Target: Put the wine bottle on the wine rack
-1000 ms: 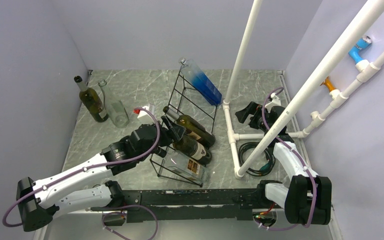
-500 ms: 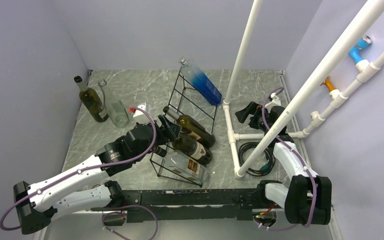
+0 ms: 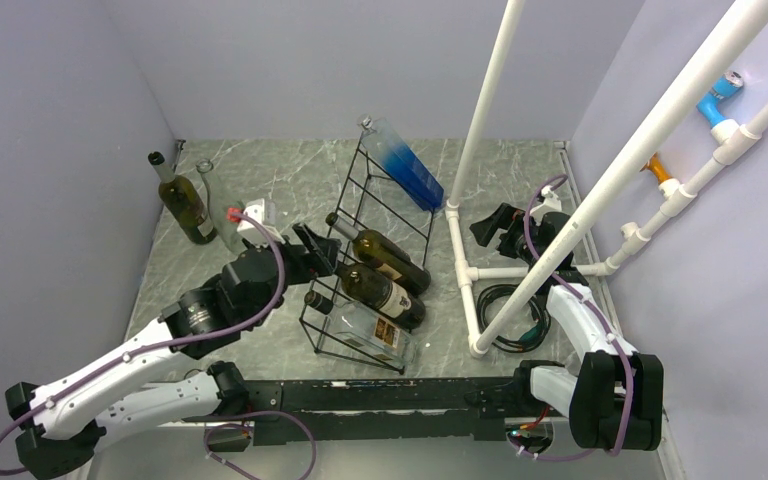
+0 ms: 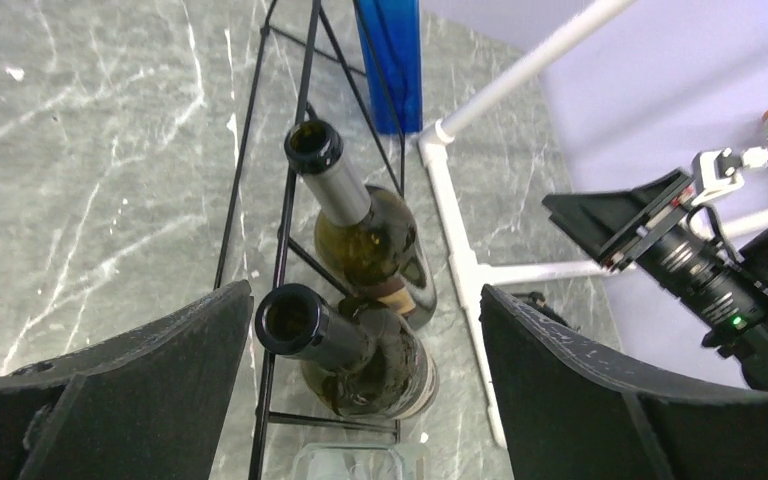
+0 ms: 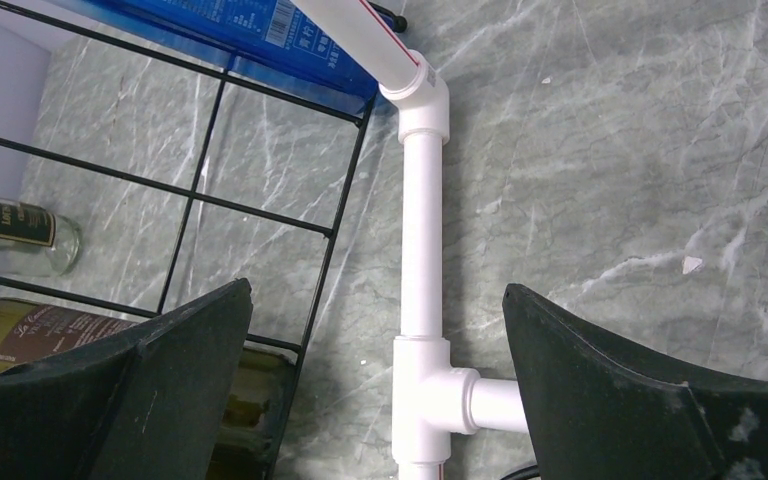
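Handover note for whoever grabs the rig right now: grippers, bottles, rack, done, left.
Left gripper: open, empty, just left of the wine rack, facing the bottle necks.
Right gripper: open, empty, parked over the white pipe frame.
Rack: four bottles lying in it: the blue bottle at the far end, the upper dark bottle, the lower dark bottle and the clear bottle nearest the arms.
Done: those four are racked.
Left: a green bottle and a clear empty bottle stand upright at far left, off the rack; probably next.
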Robot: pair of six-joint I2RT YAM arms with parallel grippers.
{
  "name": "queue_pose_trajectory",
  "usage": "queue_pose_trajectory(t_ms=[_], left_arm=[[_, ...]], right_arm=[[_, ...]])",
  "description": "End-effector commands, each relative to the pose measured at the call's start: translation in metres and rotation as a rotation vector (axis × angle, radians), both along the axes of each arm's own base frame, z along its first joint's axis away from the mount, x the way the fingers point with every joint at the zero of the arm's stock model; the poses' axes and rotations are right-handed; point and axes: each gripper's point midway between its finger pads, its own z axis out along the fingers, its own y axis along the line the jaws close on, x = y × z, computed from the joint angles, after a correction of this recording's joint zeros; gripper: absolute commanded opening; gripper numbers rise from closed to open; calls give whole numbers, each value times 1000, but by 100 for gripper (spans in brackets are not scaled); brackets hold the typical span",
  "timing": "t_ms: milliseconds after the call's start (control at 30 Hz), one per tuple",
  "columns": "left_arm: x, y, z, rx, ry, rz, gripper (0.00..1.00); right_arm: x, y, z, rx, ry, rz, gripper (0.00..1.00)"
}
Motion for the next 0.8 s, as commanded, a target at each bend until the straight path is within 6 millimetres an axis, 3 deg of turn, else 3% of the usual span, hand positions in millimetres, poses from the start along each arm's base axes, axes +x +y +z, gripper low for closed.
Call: queue_pose_trajectory(t_ms=[0, 333, 567, 667, 767], left_arm=[[4, 27, 35, 55, -91, 75, 91], [4, 66, 61, 251, -183, 142, 100], [15, 83, 60, 453, -194, 163, 99], [24, 102, 61, 501, -179, 232, 100], [38, 127, 63, 435, -159, 294, 99]], right_arm=[[0, 3, 10, -4, -44, 16, 100], [1, 5, 10, -2, -35, 23, 100], [0, 6, 11, -6, -38, 26, 100], [-1, 5, 11, -10, -50, 20, 100], [0, 5, 11, -14, -39, 16, 100]])
